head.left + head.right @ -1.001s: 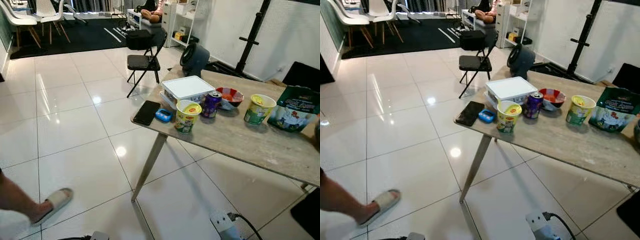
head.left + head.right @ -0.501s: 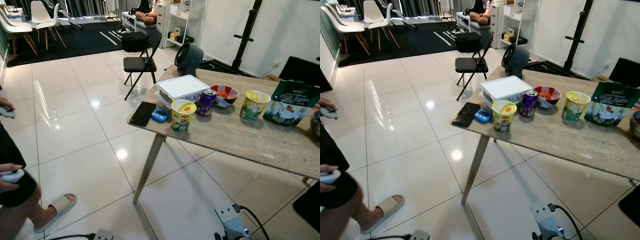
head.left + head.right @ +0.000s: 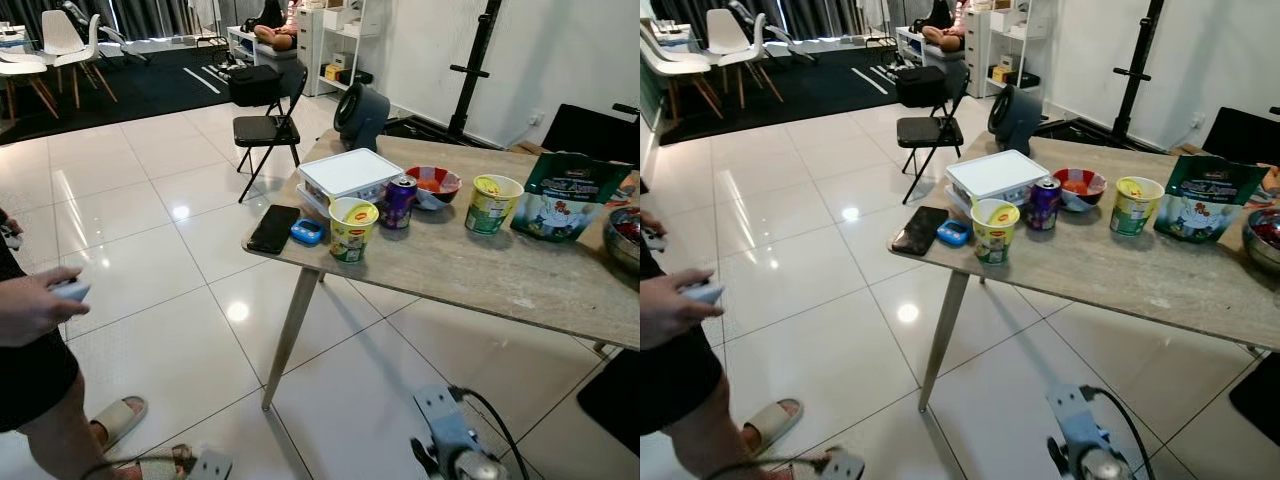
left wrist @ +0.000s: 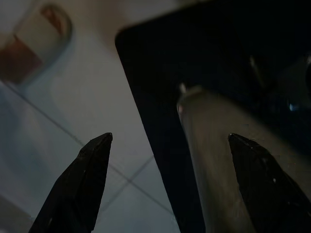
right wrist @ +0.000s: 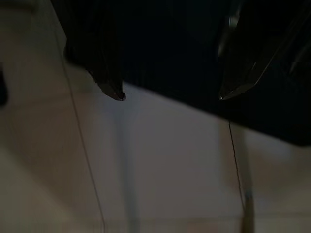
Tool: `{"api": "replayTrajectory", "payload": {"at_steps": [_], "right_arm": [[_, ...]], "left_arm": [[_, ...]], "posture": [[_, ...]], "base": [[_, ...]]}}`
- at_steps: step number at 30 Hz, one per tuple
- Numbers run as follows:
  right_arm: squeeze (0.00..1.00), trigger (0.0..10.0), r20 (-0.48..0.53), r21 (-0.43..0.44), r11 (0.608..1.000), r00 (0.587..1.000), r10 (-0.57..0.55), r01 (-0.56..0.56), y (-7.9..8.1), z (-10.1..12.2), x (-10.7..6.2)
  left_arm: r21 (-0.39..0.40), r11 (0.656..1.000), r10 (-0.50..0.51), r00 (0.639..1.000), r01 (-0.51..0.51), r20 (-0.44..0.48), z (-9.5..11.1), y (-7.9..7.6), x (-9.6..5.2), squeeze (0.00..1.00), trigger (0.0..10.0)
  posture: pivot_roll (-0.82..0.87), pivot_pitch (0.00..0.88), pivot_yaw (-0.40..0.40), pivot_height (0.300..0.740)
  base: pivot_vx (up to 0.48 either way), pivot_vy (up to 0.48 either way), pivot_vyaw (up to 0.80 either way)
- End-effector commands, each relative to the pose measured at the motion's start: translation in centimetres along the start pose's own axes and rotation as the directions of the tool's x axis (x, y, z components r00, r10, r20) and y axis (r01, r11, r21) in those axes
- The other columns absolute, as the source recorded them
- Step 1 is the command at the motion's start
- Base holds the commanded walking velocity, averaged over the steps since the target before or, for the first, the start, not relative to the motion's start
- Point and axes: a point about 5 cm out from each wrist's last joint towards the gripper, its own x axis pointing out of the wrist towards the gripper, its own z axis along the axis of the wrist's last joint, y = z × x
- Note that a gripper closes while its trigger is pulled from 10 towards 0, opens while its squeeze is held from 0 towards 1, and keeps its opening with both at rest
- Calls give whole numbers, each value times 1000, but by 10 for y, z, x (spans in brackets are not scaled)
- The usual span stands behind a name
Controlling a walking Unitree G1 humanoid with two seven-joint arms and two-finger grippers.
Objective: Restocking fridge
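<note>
two grippers hang low over glossy white floor tiles: left gripper with black tapered fingers spread wide, right gripper likewise parted. ahead, matte stone-look table carries round yellow noodle cup, purple can, flat white lidded box, black phone

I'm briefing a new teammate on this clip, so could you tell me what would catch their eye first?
A wooden table on glossy white tiles carries groceries: a white lidded box, two yellow noodle cups, a purple can and a green bag. At the robot's left, a person's hand holds a controller.
</note>
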Motion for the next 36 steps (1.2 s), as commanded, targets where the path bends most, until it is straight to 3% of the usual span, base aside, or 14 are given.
{"api": "replayTrajectory", "payload": {"at_steps": [1,4,8,16,20,25,36], "right_arm": [[0,10000,46,-30,999,999,20,-19,3,13,3],[0,10000,81,-46,999,996,25,-21,2,27,6],[0,10000,139,-152,988,989,59,-37,4,57,12],[0,10000,141,-259,963,984,106,-67,14,80,17],[0,10000,134,-304,949,983,128,-82,18,85,19],[0,10000,101,-416,900,977,186,-128,30,94,20],[0,10000,67,-524,837,971,228,-160,45,106,22]], "left_arm": [[4,1000,-5,1000,5,-15,-6,-3,0,0,10000],[-20,1000,-5,1000,5,-19,-11,-6,0,0,10000],[-41,999,0,1000,-1,-14,-14,-7,-1,0,10000],[-82,996,27,999,-28,-18,-25,0,-5,0,10000],[-91,995,30,999,-32,-31,-33,0,-7,0,10000],[-119,992,38,997,-45,-62,-54,0,-13,0,10000],[-116,992,38,997,-46,-70,-71,2,-20,0,10000]], "posture": [[-37,0,-27,740],[-12,0,-34,740],[31,0,-49,740],[122,0,-70,740],[142,0,-73,740],[191,36,-81,740],[251,95,-71,740]], "base": [[0,0,0],[0,0,0],[0,0,0],[0,0,0],[0,0,0],[0,0,0],[0,0,0]]}}
